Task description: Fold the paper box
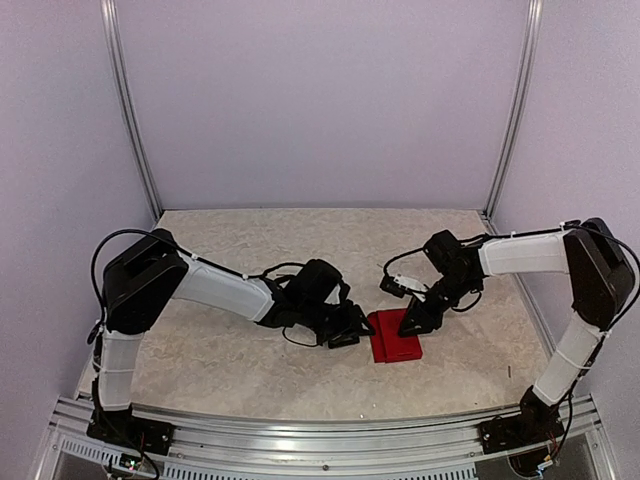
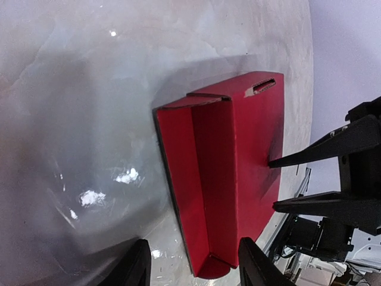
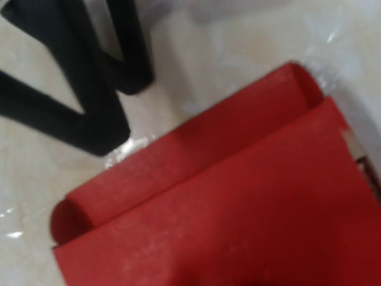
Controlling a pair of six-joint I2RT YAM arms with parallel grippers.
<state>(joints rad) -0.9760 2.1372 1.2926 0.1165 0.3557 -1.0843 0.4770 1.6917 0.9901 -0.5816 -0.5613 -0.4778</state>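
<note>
Fingers (image 2: 134, 265) of the left gripper (image 2: 193, 243) stand wide apart, one on each side of the near end of the paper box (image 2: 229, 179), and close on nothing. Fingers (image 2: 321, 146) of the right gripper (image 2: 274, 185) come at the box from its opposite long side with a narrower gap. Their tips reach the edge of its broad panel and the upper one seems to touch it, but no card shows pinched between them. Whether they press down on the box I cannot tell, since the right wrist view shows red card, tabletop and the left gripper's fingers but none of its own fingers.

The box lies on the tabletop (image 1: 300, 250) between the two grippers and is partly formed. One long wall is turned up and folded inward along the side towards the left gripper. A small flap stands at the far end beside a slotted tab, and a rounded flap sits at the near end. The trough inside the box holds nothing.

The step in hand looks like forming the walls, perhaps midway through the fold. The next move likely calls for the right fingers to pin the broad panel while the left fingers take the near end flap or the raised wall and tuck it square. The card is thin, so a skewed push could crease it or slide the box away.
</note>
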